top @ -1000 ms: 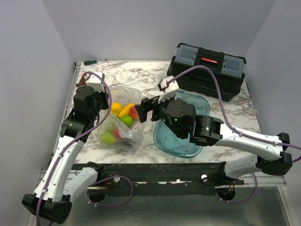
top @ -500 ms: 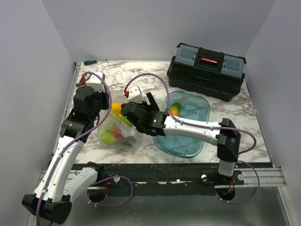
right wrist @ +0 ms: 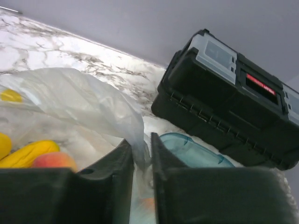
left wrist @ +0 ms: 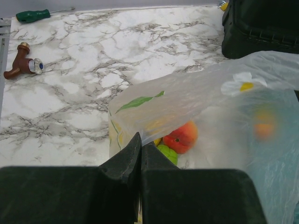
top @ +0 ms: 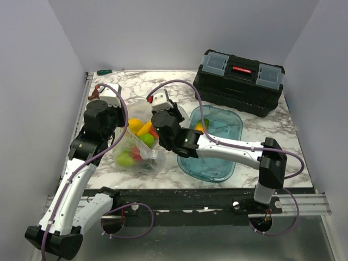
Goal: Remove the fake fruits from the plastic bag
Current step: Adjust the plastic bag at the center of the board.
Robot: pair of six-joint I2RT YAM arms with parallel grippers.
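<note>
The left jaws and right jaws each clamp the rim of the bag: thin, limp, slippery film, best held there. The fruits inside look light, glossy, roll-prone.

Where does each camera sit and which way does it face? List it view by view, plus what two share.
Top external: above and behind the bases, looking down on the table; both arms show.
Left wrist: on the left arm, looking across the marble; the left pincer shows, shut on the plastic bag.
Right wrist: on the right arm, facing the toolbox; the right pincer shows, shut on bag film.
Shared: both wrist views show the bag, fake fruits and toolbox.
</note>
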